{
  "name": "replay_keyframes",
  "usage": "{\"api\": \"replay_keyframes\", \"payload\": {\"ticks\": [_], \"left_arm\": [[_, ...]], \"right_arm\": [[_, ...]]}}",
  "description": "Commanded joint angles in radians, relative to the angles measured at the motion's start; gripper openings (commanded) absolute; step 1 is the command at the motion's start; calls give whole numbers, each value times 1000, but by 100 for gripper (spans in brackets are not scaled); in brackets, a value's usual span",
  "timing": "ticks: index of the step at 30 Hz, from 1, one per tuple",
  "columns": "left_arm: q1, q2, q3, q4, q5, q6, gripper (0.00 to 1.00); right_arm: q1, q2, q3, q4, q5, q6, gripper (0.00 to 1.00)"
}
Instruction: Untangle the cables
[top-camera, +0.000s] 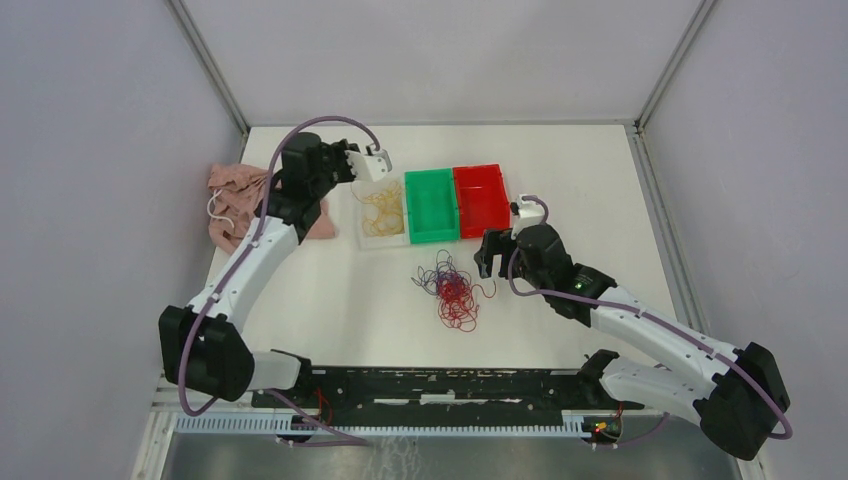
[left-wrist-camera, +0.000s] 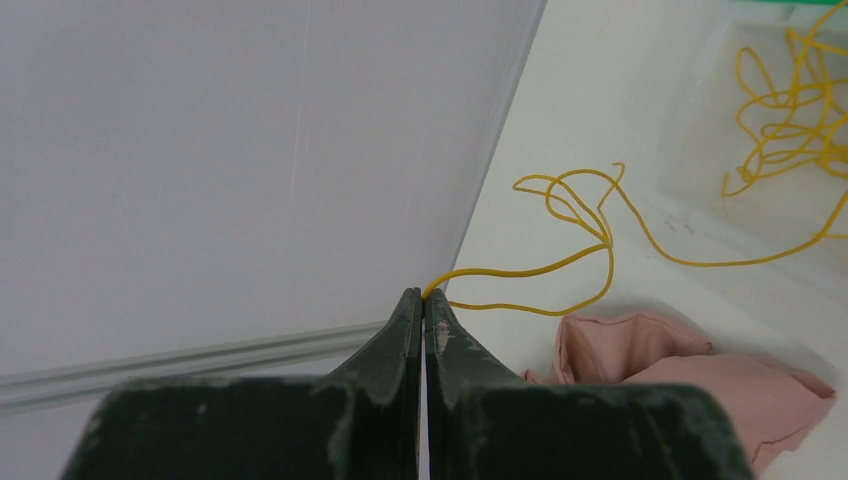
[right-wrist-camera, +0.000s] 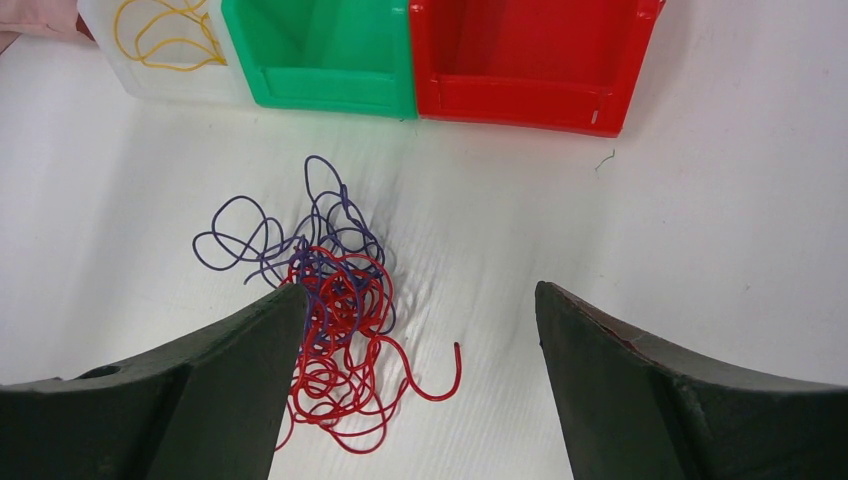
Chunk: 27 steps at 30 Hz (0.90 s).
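Fingertips of the left gripper (left-wrist-camera: 425, 298) are pressed together, pinching one yellow cable (left-wrist-camera: 560, 262) right at the tips. The strand leaves the pinch, doubles back in a low loop, gathers into a small knot of loops, then trails off toward the white bin (top-camera: 361, 215). Its far end seems to join the yellow pile (top-camera: 383, 208) lying in that bin. The pink cloth (left-wrist-camera: 690, 365) sits below and beside the strand, by the table's left edge near the far-left corner.

The right gripper (right-wrist-camera: 420, 300) has its fingers wide apart and holds nothing. It hangs over the bare middle of the table (right-wrist-camera: 700, 200). The red and purple tangle (right-wrist-camera: 335, 310) lies just beside its left finger; that finger does not touch the cords.

The bins stand in a row toward the far edge: white, then the green bin (top-camera: 432, 210), then the red bin (top-camera: 481, 200). Green and red look bare inside. The tangle lies nearer than the row, roughly centre.

Judgement: yellow sorting is well along; red and purple are not yet separated.

Risks:
- The yellow strand is thin and held only at the extreme tips, so any tug could slip it free.
- If the held strand is hooked into the yellow pile, lifting it away would drag sorted cable out of the white bin.
- The strand could catch on the cloth.
- Closing the right fingers on the clump's edge would likely take both colours, and pulling would then tighten the snarl or slide the whole clump.
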Motion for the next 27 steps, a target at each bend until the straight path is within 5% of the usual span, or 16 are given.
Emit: {"api": "replay_keyframes", "payload": {"ticks": [1, 10, 21, 27], "left_arm": [[-53, -24, -10, 27, 63, 46, 3], [-179, 47, 12, 18, 56, -16, 3], [-155, 110, -94, -16, -33, 53, 3], [-151, 170, -97, 8, -11, -48, 3]], "right_arm": [[-5, -13, 9, 16, 23, 4, 91], [-15, -37, 1, 2, 38, -1, 91], [-35, -38, -12, 8, 23, 4, 91], [-41, -33, -5, 3, 20, 7, 91]]}}
